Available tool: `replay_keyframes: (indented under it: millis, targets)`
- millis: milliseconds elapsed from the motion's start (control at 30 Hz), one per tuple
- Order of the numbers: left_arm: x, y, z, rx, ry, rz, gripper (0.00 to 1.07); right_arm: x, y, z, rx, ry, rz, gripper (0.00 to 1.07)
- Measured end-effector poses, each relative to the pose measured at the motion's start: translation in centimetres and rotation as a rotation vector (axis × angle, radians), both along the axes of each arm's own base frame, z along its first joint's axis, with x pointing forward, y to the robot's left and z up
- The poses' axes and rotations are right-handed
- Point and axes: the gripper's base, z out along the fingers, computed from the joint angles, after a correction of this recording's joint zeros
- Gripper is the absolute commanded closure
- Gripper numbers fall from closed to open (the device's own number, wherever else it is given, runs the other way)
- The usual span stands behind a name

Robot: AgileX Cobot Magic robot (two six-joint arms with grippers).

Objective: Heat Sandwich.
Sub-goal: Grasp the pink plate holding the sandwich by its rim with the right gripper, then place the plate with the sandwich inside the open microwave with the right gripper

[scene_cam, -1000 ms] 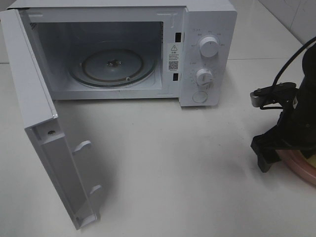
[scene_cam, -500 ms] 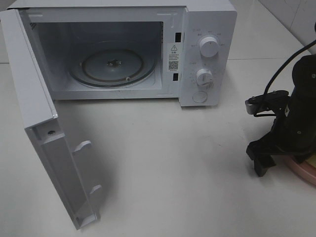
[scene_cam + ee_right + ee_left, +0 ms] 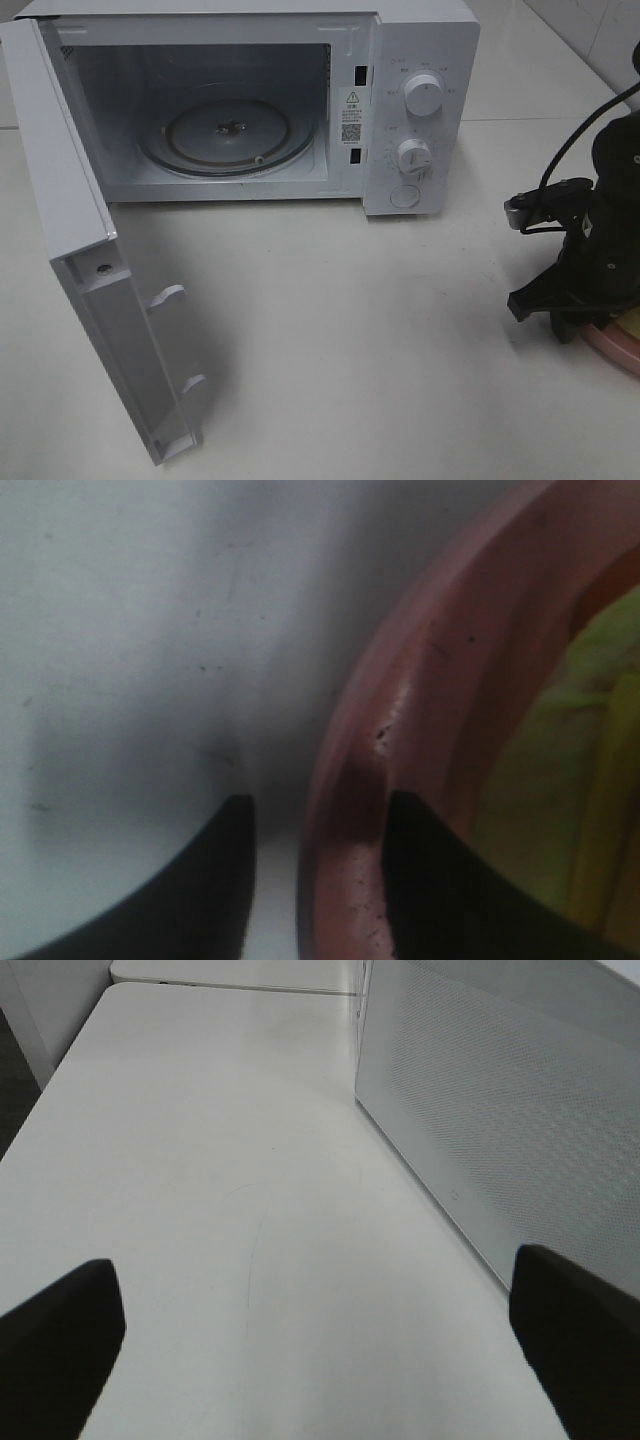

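Two fingers of the right gripper now stand closer, astride the plate rim, pinch unconfirmed, so carrying the sandwich likely comes next.

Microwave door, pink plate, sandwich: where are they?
microwave door (image 3: 120, 330): exterior high view, inner face of the open door.
pink plate (image 3: 400, 680): right wrist view, its rim.
sandwich (image 3: 540, 770): right wrist view, yellow-green layer.

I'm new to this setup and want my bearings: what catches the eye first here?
The white microwave at the back of the table, its door swung wide open on the left and the glass turntable bare. At the right edge, the right gripper straddles the rim of a pink plate that carries the sandwich.
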Motion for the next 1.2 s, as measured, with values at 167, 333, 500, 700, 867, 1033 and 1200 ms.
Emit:
replay_keyframes:
  millis: [167,333,500,700,867,1033,1200]
  targets:
    - [0.0,0.0,0.0,0.0,0.0,0.0,0.06,0.08,-0.18,0.03,-0.015,-0.011,-0.019,1.07]
    - [0.0,0.0,0.0,0.0,0.0,0.0,0.06,0.18,-0.25,0.09,-0.026,-0.017,-0.004,1.07]
    - [0.0,0.0,0.0,0.0,0.0,0.0,0.06,0.18,-0.25,0.09,-0.026,-0.017,-0.004,1.07]
    - [0.0,0.0,0.0,0.0,0.0,0.0,0.06,0.18,-0.25,0.09,-0.026,-0.017,-0.004,1.07]
    - [0.0,0.0,0.0,0.0,0.0,0.0,0.06,0.2,-0.25,0.11,-0.026,-0.017,-0.004,1.07]
    - [0.0,0.0,0.0,0.0,0.0,0.0,0.06,0.19,-0.26,0.11,-0.027,-0.016,-0.004,1.07]
    - [0.0,0.0,0.0,0.0,0.0,0.0,0.06,0.11,-0.22,0.13,-0.033,-0.005,0.007,1.07]
